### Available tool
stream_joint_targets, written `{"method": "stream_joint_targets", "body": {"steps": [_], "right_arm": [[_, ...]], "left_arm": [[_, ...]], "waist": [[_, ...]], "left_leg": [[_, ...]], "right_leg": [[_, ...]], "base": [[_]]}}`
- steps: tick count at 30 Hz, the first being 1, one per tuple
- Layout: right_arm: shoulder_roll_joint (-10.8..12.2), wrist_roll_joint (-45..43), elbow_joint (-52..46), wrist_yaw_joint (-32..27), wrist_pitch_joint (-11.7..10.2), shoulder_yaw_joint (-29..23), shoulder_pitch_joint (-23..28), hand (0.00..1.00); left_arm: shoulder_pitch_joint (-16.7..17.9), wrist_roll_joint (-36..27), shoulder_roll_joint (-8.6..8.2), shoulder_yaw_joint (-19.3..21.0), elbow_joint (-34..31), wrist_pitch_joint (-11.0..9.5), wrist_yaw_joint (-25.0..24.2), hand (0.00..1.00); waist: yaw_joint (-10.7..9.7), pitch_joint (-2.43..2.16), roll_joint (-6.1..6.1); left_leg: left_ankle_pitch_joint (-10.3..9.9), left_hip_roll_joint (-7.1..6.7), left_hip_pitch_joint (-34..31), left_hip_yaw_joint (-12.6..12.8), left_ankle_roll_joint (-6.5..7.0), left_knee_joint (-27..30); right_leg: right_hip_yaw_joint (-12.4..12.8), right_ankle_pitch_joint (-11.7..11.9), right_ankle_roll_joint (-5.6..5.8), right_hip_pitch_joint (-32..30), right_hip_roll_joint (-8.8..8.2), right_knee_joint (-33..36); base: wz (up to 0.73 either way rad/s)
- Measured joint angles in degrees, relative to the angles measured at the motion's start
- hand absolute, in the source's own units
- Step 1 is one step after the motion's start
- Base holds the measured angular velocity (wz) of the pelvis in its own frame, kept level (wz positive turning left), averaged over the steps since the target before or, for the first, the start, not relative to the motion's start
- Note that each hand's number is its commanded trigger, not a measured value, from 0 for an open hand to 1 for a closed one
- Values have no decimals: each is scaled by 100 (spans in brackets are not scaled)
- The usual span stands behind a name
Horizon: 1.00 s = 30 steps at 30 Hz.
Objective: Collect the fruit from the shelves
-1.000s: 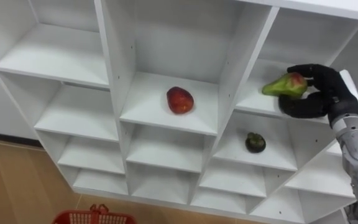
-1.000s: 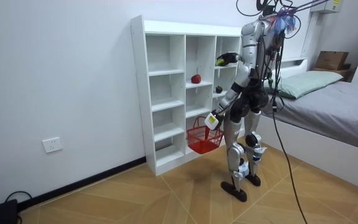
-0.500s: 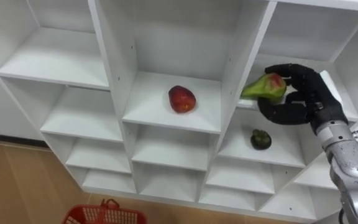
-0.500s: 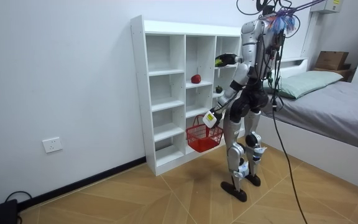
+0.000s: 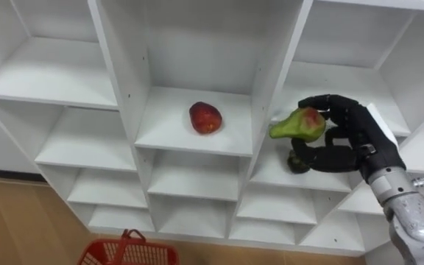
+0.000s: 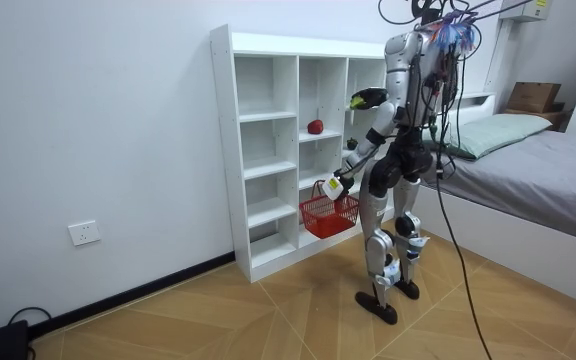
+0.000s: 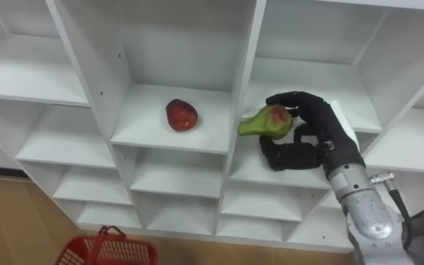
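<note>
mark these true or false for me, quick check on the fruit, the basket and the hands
1. The right hand has its fingers curled round a green pear with a red blush. True.
2. The red apple lies in the red plastic basket. False: it lies on a shelf in the middle column of the white shelf unit.
3. A small dark round fruit sits on a shelf in the column to the right of the apple's, partly hidden behind the right hand. True.
4. The red plastic basket stands on a shelf. False: in the room view it hangs off the floor in front of the lower shelves, at the robot's left hand.
</note>
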Motion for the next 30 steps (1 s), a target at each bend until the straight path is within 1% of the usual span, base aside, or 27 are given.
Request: {"method": "stream_joint_targets", "body": {"steps": [1,2,6,8,10,13,16,18,20,22,24,25,27,28,29,30], "right_arm": [[0,3,-26,6,0,0,10,100],[0,16,-75,15,-2,0,56,100],[0,26,-165,89,-5,-5,73,100],[-2,21,-224,170,-6,-3,84,100],[-12,19,-235,272,1,-3,142,100],[-18,-39,-274,467,67,48,335,100],[-18,-132,-283,631,166,237,346,100],[-16,-263,-281,745,166,281,342,100],[-12,-319,-280,844,166,324,333,100],[-3,-326,-280,925,166,446,333,100],[26,-325,-279,999,166,510,335,100],[30,-326,-267,1015,168,573,334,100],[35,-325,-211,1038,203,710,334,100],[58,-325,-183,1072,265,792,330,100],[89,-325,-167,1107,335,871,322,100],[114,-325,-167,1143,372,901,322,100]], "left_arm": [[-2,0,0,-4,0,0,10,100],[-11,1,9,-51,-3,0,46,100],[-47,-11,11,-105,-34,0,87,100],[-70,-41,12,-106,-34,-2,90,100],[-96,-149,13,-112,-34,-4,89,100],[-166,-170,26,-114,-32,-5,83,100],[-197,-218,43,-184,-46,-7,72,100],[-269,-211,42,-235,-121,-8,55,100],[-382,-213,42,-264,-155,-31,29,100],[-542,-214,41,-306,-155,-100,28,100],[-676,-212,36,-375,-156,-130,41,100],[-731,-217,39,-458,-213,-128,58,100],[-732,-225,39,-565,-461,-123,71,100],[-738,-251,36,-652,-694,-122,72,100],[-779,-296,29,-698,-829,-144,62,100],[-817,-327,26,-728,-833,-156,62,100]], "waist": [[-4,10,19],[-13,1,6],[-74,3,6],[-149,5,4],[-154,12,-3],[-141,28,-9],[-139,34,-7],[-132,48,-8],[-123,48,-9],[-122,61,0],[-125,63,-3],[-129,68,-9],[-113,77,-29],[-102,65,-47],[-83,64,-57],[-66,64,-56]], "left_leg": [[0,2,-4,1,0,-4],[0,4,-25,-1,0,1],[0,8,-61,0,0,5],[0,11,-67,17,0,7],[0,15,-69,39,-1,1],[-1,22,-92,77,-1,-8],[-1,29,-151,151,0,4],[-1,34,-171,170,0,20],[0,35,-195,175,1,28],[2,39,-225,174,2,27],[12,37,-238,187,9,10],[12,35,-242,187,9,11],[12,34,-267,194,9,18],[12,32,-353,192,10,50],[13,31,-415,188,11,89],[13,33,-440,189,11,99]], "right_leg": [[-9,0,0,-5,1,0],[-28,0,0,-15,1,0],[-33,0,0,-64,3,9],[-19,1,-1,-94,3,19],[-6,1,-1,-99,4,30],[33,1,-1,-151,6,81],[135,5,-8,-255,16,115],[165,5,-9,-311,16,173],[173,9,-15,-345,16,182],[191,10,-17,-362,20,183],[202,11,-17,-383,20,179],[203,10,-17,-386,20,178],[208,10,-16,-415,19,181],[200,10,-17,-496,14,195],[205,10,-17,-577,7,232],[212,10,-17,-616,5,266]], "base": [[0],[4],[1],[-2],[-5],[-5],[-15],[-9],[0],[0],[0],[0],[0],[0],[0],[0]]}}
